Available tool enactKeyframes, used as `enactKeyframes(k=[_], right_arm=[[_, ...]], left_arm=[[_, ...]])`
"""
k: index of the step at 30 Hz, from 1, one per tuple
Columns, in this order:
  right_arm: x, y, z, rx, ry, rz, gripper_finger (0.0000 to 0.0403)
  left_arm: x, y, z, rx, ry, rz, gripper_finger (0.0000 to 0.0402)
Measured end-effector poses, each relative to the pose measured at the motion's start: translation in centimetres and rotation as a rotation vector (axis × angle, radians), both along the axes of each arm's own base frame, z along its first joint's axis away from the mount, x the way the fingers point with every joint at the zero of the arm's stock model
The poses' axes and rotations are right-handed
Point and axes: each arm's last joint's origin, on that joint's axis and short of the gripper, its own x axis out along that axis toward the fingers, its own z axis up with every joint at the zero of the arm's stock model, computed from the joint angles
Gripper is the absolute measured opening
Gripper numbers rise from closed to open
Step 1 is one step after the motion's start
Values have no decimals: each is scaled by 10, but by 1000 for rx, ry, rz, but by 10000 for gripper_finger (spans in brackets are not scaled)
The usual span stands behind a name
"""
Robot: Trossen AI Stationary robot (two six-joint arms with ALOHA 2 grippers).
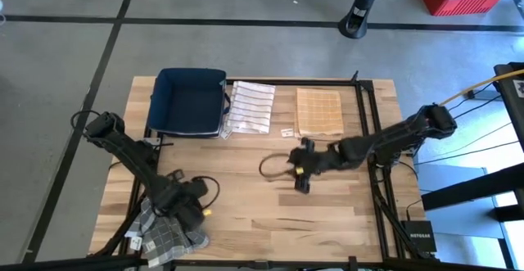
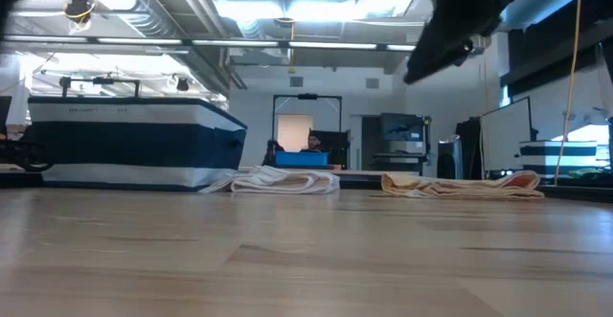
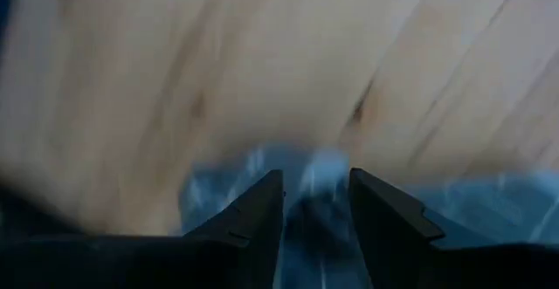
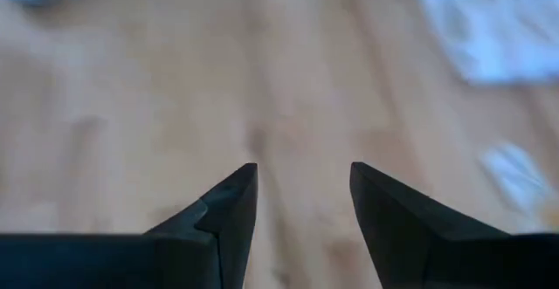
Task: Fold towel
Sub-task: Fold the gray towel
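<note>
Left pincer [image 1: 190,214]: seen low over the counter's near left corner, its fingers [image 3: 253,219] narrowly parted above the grey checked towel, nothing between them.
Grey checked towel [image 1: 168,234]: crumpled at the near left corner of the counter [image 1: 246,214], partly under the left arm.
Right pincer [image 1: 300,175]: held above bare wood at the counter's middle, fingers [image 4: 229,203] spread, nothing between them.
Navy bin [image 1: 190,101]: at the far left.
Striped towel [image 1: 250,107]: folded, just beside the bin.
Tan towel [image 1: 318,112]: folded, near the striped one.
</note>
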Motion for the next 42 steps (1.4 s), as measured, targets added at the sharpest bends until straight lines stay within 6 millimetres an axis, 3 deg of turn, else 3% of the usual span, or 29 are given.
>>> enactKeyframes(k=[4, 9, 14, 17, 22, 37, 42], right_arm=[[7, 25, -9, 24, -95, 68, 186], [12, 40, -24, -56, -101, 44, 186], [17, 41, -38, -80, -63, 40, 186], [18, 41, -41, -83, -51, 43, 186], [18, 42, -41, -80, -51, 45, 186], [18, 41, -41, -90, -59, 34, 186], [18, 41, -41, -90, -59, 34, 186]], left_arm=[[-18, -10, -2, -65, 147, 74, 125], [-34, -16, 0, -126, 292, 161, 125], [-45, -19, 0, -86, 293, 265, 125], [-45, -26, -8, -141, 261, 257, 125], [-51, -18, -27, -84, 291, 319, 125], [-54, -11, -52, -39, 222, 262, 125], [-59, -2, -57, 69, 205, 239, 114]])
